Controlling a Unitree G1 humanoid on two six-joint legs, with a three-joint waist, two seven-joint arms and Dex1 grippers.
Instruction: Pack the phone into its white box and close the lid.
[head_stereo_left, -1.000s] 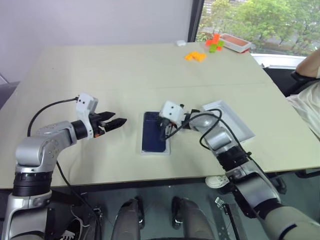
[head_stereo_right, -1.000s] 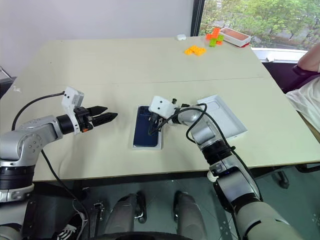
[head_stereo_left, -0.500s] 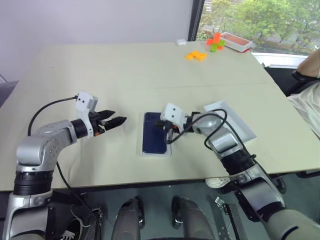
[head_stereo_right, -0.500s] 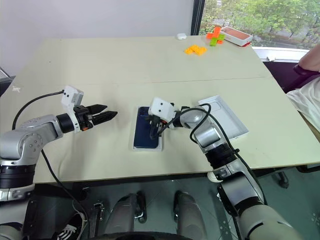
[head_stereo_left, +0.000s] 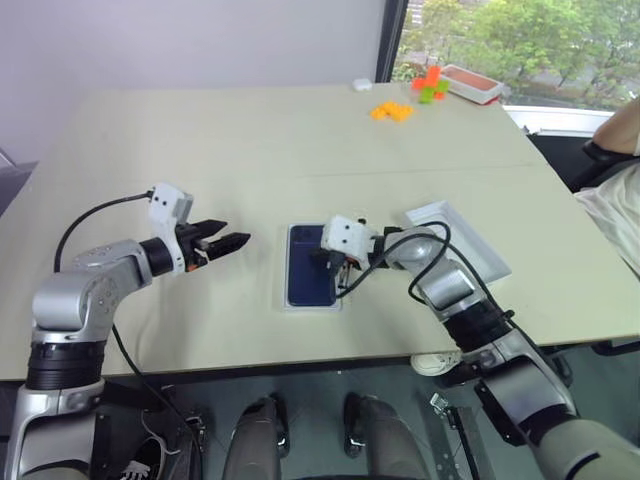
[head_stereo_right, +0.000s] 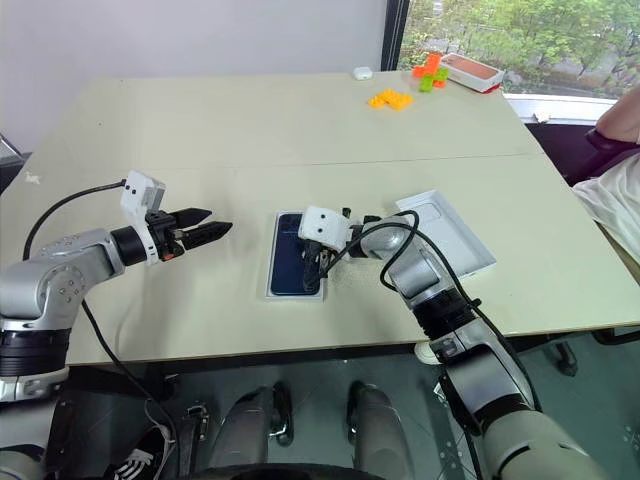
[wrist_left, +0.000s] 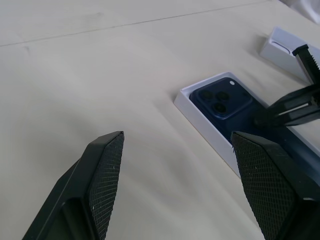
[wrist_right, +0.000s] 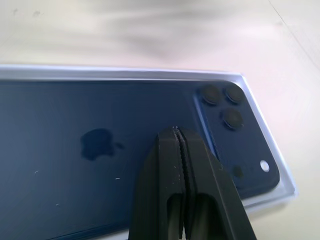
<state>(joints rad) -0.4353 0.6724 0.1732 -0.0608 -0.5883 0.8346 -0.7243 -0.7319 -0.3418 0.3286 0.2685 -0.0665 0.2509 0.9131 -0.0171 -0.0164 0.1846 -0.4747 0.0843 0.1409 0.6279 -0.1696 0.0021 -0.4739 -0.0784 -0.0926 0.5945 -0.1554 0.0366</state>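
The dark navy phone (head_stereo_left: 303, 268) lies back up inside the white box (head_stereo_left: 282, 300) in the middle of the table, with its camera cluster (wrist_left: 218, 97) at the far end. My right gripper (head_stereo_left: 328, 262) is shut with nothing in it, and its tips sit over the right side of the phone's back (wrist_right: 95, 145). Whether they touch it I cannot tell. The lid (head_stereo_right: 447, 237) lies white inside up to the right of the box, by my right forearm. My left gripper (head_stereo_left: 232, 241) hovers open and empty to the left of the box, pointing toward it.
Orange and green blocks (head_stereo_left: 392, 112) and a red-rimmed tray (head_stereo_left: 470, 84) lie at the far right of the table. A small white object (head_stereo_left: 362, 86) sits near the far edge. A person's arm (head_stereo_left: 618, 130) shows at the right edge. Cables trail from both wrists.
My right gripper has turned a little over the phone and stayed shut. The left arm, the box and the lid have not moved.
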